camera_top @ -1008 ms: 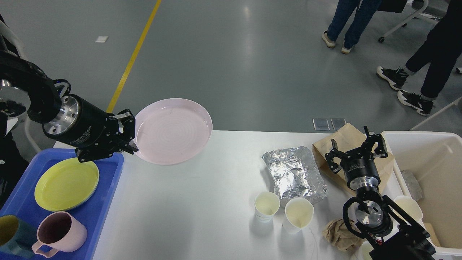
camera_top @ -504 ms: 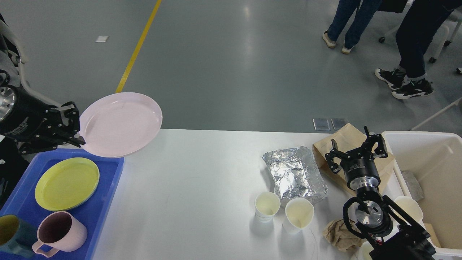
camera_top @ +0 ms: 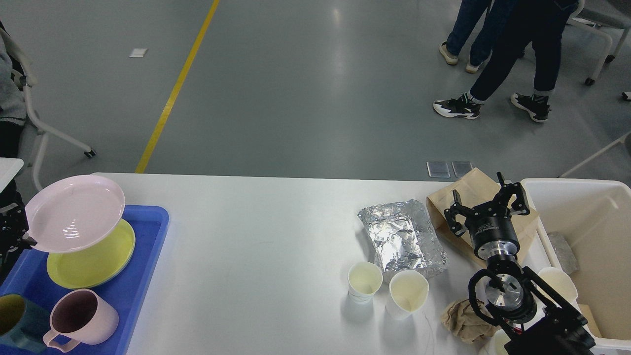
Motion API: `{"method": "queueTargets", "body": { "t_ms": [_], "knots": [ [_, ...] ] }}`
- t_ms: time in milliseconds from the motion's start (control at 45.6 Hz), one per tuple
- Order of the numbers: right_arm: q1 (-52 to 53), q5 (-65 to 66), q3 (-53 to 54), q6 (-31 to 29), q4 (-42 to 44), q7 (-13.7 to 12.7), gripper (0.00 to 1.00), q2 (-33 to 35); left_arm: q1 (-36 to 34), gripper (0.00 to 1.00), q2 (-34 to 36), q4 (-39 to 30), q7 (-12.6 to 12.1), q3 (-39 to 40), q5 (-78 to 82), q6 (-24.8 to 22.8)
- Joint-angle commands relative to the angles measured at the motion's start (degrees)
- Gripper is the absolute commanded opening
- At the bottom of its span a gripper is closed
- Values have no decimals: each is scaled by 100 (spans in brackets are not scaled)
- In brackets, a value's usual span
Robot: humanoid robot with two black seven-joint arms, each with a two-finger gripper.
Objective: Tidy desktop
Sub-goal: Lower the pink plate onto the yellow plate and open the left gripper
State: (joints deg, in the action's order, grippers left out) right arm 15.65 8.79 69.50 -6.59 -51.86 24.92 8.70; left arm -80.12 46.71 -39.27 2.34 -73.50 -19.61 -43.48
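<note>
The white desktop [camera_top: 256, 256] fills the lower view. My left gripper [camera_top: 22, 231] sits at the far left edge, shut on the rim of a pink plate [camera_top: 74, 213]. It holds the plate tilted just above a yellow plate [camera_top: 93, 264] in the blue tray [camera_top: 143, 281]. My right gripper [camera_top: 488, 204] is open and empty above a brown paper bag [camera_top: 473, 190]. A crumpled foil tray [camera_top: 402, 239] lies left of it. Two paper cups [camera_top: 365, 281] [camera_top: 408, 292] stand in front of the foil.
A pink mug [camera_top: 84, 318] and a teal mug [camera_top: 15, 320] stand in the blue tray. A cream-white bin [camera_top: 591, 236] is at the right. A crumpled brown paper [camera_top: 461, 318] lies by my right arm. People walk on the floor beyond the table.
My left gripper has carried the pink plate left and down, from beyond the table's far edge to just over the yellow plate. My right arm has not moved.
</note>
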Motion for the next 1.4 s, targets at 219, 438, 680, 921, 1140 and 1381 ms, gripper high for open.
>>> {"method": "queueTargets", "body": {
  "t_ms": [219,438,680,921,1140,1381],
  "knots": [
    [0,0,2,0,0,4,100,0,1842,0,-364,1229,-929,1593,27,1316],
    [0,0,2,0,0,-5,100,0,1895,0,-575,1220,-929,1672,159,1316],
    [0,0,2,0,0,4,100,0,1921,0,-593,1185,-938,1875,159,1167],
    [0,0,2,0,0,4,100,0,2000,8,-619,1185,-876,1892,159,1210],
    [0,0,2,0,0,4,100,0,1991,67,-672,1185,-841,1901,150,1325],
    [0,0,2,0,0,4,100,0,1930,82,-655,1185,-876,1892,159,1299]
  ]
}}
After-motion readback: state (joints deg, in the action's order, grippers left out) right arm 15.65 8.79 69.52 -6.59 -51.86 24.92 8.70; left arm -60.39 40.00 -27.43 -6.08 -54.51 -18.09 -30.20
